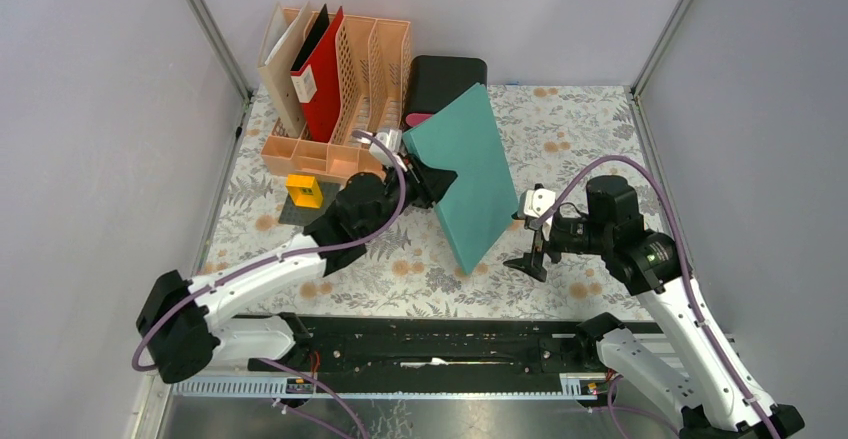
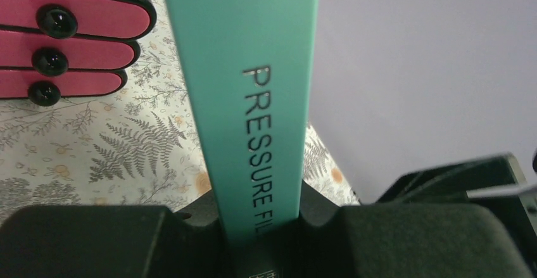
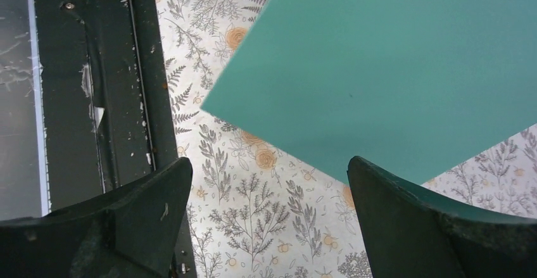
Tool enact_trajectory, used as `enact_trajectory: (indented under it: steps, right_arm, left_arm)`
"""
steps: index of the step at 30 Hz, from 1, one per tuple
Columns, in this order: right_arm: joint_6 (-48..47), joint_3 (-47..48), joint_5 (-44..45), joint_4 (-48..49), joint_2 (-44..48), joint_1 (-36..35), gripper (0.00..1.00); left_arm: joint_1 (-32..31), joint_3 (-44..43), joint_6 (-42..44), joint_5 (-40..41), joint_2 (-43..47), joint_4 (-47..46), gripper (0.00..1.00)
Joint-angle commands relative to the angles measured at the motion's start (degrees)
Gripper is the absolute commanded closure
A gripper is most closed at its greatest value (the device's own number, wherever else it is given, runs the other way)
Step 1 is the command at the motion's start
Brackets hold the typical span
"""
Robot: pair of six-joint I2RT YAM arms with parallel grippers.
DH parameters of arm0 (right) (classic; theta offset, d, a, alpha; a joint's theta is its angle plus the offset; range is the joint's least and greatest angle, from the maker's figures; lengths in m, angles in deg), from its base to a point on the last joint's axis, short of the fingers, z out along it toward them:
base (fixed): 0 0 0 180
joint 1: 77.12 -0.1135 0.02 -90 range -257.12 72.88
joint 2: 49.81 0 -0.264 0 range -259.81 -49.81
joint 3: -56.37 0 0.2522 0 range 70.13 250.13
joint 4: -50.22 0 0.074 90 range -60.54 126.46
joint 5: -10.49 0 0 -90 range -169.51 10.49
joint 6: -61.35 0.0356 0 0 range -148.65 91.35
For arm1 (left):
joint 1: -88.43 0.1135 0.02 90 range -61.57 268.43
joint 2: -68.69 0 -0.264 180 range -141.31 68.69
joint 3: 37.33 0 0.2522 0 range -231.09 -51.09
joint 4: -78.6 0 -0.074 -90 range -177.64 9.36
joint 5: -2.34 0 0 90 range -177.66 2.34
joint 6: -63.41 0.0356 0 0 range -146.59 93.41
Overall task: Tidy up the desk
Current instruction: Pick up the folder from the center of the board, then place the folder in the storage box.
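Narrowly closed, the left jaws pinch the spine of a stiff teal plastic pressure-file folder (image 1: 470, 184), which stands on edge and tilted, its lower corner well above the cloth. The right jaws gape fully wide with nothing in them, just beside the folder's lower right edge. Below both spreads the desk (image 1: 570, 129), a flat fern-and-flower printed cloth top inside a metal frame. Filing the folder looks like the step in hand: lift it clear, keep the spine upright, and line it up with a free slot of the orange perforated plastic file rack (image 1: 375, 59). It should pass clear of the black drawer box with glossy pink fronts (image 1: 445, 77) beside the rack. The folder's smooth, flat faces could slip or swing in so thin a pinch
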Motion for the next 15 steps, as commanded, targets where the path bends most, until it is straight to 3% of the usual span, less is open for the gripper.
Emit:
enact_trajectory:
  steps: [1, 15]
  right_arm:
    - [-2.0, -0.8, -3.2, -0.8, 0.8, 1.2, 0.0]
    - [4.1, -5.3, 8.9, 6.8, -0.4, 4.0, 0.0]
  left_arm:
    - [0.6, 2.4, 10.3, -6.5, 7.1, -5.7, 1.0]
    - [3.8, 6.9, 26.1, -12.8, 19.8, 5.7, 1.0]
